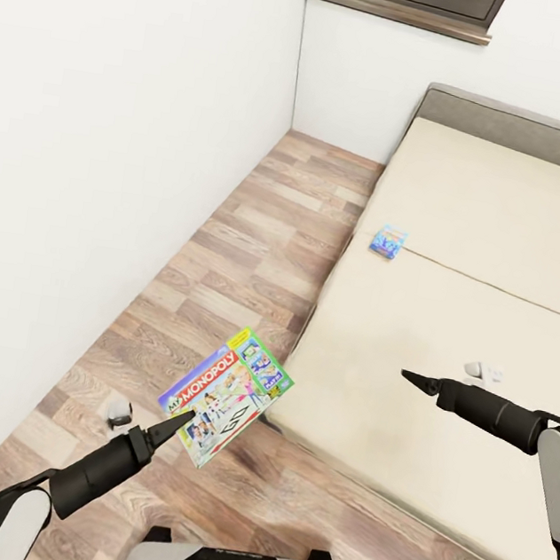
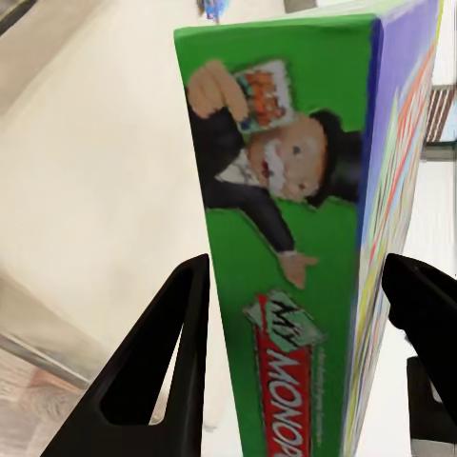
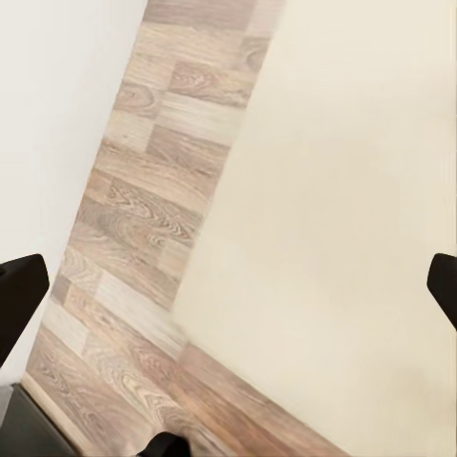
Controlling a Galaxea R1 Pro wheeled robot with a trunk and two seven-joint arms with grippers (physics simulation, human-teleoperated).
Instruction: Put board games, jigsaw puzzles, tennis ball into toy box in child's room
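Over the floor beside the bed edge, left hand grips Monopoly box; right hand wide.

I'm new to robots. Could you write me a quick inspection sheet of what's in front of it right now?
Surface: cream bed, wood floor beside it.
Job's things: Monopoly box held over the floor by the bed edge; small blue box lying on the bed.
Clutter: none seen on the bed.
Hands: left hand shut on the Monopoly box; right hand open over the bed edge.
Cables: nothing seen.
Surroundings: white wall, window sill.
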